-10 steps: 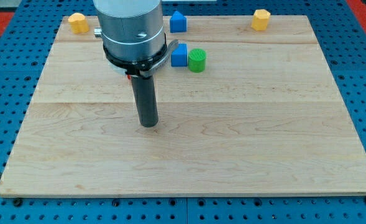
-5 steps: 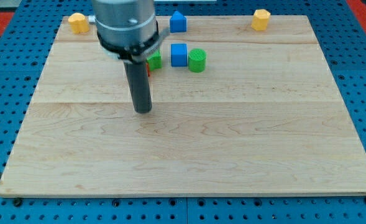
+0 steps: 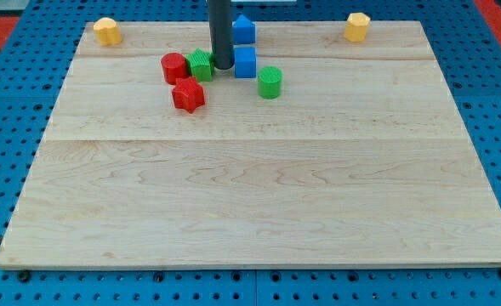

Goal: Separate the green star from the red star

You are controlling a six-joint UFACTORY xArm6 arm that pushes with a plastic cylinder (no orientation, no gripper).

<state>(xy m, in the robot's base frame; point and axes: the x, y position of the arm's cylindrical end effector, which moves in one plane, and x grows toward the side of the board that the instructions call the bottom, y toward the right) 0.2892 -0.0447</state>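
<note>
The green star (image 3: 201,65) lies in the upper middle of the board. The red star (image 3: 188,95) lies just below it, close to its lower left edge. A red cylinder (image 3: 174,67) touches the green star on its left. My tip (image 3: 222,66) stands right next to the green star's right side, between it and a blue cube (image 3: 245,62).
A green cylinder (image 3: 270,82) lies to the lower right of the blue cube. A second blue block (image 3: 244,30) sits behind the rod at the top edge. Yellow blocks sit at the top left (image 3: 107,31) and top right (image 3: 357,26) corners of the wooden board (image 3: 259,187).
My tip has moved from the board's middle left up and to the right, to the gap between the green star and the blue cube. The arm's body has left the view, uncovering the red blocks.
</note>
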